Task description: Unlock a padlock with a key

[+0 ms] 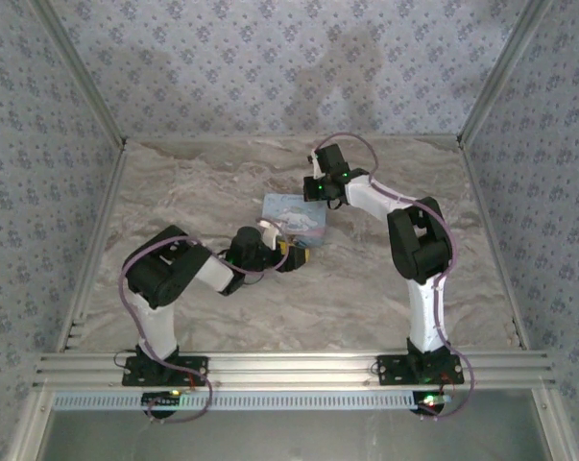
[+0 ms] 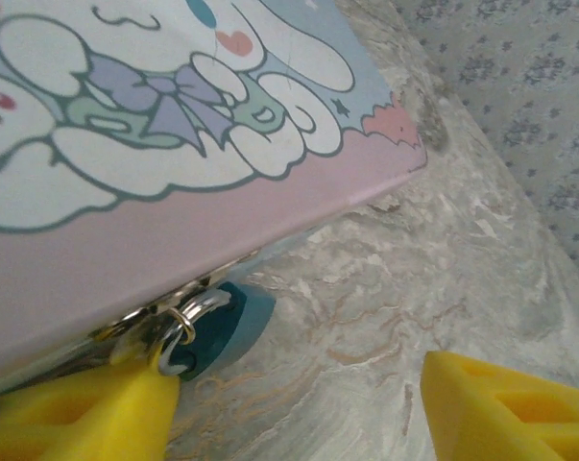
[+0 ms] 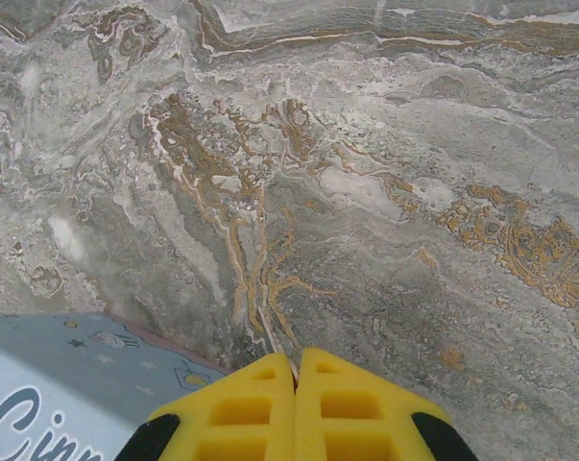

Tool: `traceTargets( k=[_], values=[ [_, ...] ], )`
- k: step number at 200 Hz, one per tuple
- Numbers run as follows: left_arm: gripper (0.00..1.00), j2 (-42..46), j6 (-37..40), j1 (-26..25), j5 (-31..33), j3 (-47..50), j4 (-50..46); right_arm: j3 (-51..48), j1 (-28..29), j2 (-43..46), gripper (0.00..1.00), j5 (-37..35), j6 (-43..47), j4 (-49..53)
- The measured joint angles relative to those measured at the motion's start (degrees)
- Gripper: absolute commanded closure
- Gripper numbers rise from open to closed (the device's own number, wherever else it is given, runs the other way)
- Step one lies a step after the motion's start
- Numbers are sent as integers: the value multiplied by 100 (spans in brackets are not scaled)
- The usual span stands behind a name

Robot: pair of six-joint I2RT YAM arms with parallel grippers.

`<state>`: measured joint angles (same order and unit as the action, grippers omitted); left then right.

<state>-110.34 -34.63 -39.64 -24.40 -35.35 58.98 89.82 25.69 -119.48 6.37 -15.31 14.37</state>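
Observation:
The padlock (image 2: pixel 222 327), tiny and dark bluish-grey with a silver shackle, hangs from the clasp at the near edge of the pale blue cartoon tin (image 2: pixel 174 144). My left gripper (image 2: pixel 299 403) is open around it. Its left finger (image 2: pixel 87 413) sits right at the shackle, while the right finger (image 2: pixel 510 408) stands well off to the side over bare marble. In the top view this gripper (image 1: pixel 294 257) is at the tin's (image 1: pixel 294 216) front edge. My right gripper (image 3: pixel 296 360) is shut, and a thin pale sliver that looks like the key (image 3: pixel 270 331) pokes out between its tips. It hovers by the tin's far right corner (image 1: pixel 318 192).
The marble tabletop (image 1: pixel 385 288) is fenced by patterned walls at the back and both sides. A corner of the tin (image 3: pixel 49 403) lies left of the right gripper. Open marble stretches right of the padlock (image 2: pixel 385 317).

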Motion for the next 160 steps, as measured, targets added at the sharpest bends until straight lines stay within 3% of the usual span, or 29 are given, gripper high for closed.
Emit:
traceTargets(
  k=[41,120,160],
  values=[
    [26,-142,-299,26,-175,85,503,-4,0,0,100,2,17,-4],
    [31,-343,-581,-63,92,245,1191,-107,17,0,100,4,17,-199],
    [24,-544,-741,-166,197,164,1602,-109,17,0,100,0,17,-240]
  ],
)
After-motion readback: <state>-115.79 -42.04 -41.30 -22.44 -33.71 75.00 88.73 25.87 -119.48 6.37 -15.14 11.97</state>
